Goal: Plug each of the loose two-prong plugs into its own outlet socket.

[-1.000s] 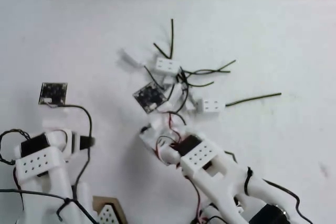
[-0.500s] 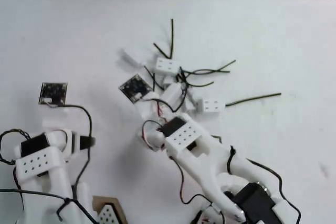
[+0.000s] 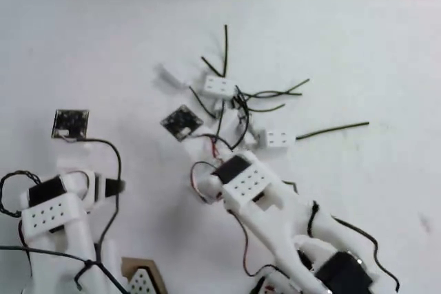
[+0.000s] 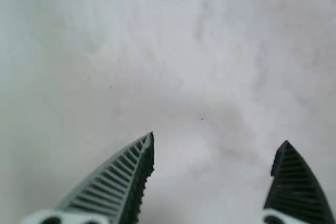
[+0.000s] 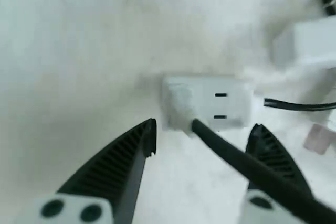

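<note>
Right tool (image 5: 202, 132), jaws spread, just before outlet socket (image 5: 207, 95); left tool (image 4: 215, 150) spread over desk (image 4: 157, 51), well apart. Right arm (image 3: 275, 211) has advanced.

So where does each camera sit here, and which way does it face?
High view: fixed above the table, looking down; shows the left arm and the right arm from above, the right by the outlet sockets.
Left wrist view: on the left arm's wrist, facing the table surface past the open left gripper.
Right wrist view: on the right arm's wrist, facing an outlet socket and a black cord past the open right gripper.
Shared: high and right wrist views both show sockets and cords.
</note>
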Controlling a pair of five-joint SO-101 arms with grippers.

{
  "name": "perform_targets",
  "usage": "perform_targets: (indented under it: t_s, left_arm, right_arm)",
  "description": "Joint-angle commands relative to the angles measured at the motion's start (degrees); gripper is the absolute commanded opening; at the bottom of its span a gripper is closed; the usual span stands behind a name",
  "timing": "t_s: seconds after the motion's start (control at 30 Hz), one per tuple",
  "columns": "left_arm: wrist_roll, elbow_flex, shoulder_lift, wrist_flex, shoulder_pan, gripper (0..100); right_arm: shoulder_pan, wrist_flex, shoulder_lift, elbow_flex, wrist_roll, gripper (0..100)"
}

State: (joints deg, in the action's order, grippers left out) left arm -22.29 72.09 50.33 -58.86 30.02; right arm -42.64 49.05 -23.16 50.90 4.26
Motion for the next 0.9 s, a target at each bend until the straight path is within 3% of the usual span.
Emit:
perform_targets:
  t_s: [0.0, 0.17, 0.33, 0.5, 0.67, 0.87]
  left_arm:
    - [0.26, -0.26, 1.19, 0.79, 0.13, 35]
    - [0.26, -0.62, 1.36, 0.79, -1.19, 35]
    - [-3.96, -2.64, 1.36, -1.23, -10.15, 35]
    - [-7.65, -7.74, 1.10, -4.57, -19.21, 36]
    - [-9.23, -12.57, 0.92, -9.49, -27.56, 44]
    - [-8.79, -12.84, 0.75, -4.66, -38.55, 44]
  right_arm:
    - [-0.57, 5.58, -12.18, -1.23, 0.53, 29.6]
    - [-0.31, 12.62, -27.03, -1.23, 0.26, 29.6]
    - [2.42, 17.54, -34.51, -1.05, -1.41, 28.4]
    - [13.32, 19.30, -32.57, -0.79, -5.54, 25.8]
    - [22.20, 16.66, -27.38, -0.79, -5.98, 29.6]
    - [32.40, 11.65, -19.74, -0.79, -5.98, 32.3]
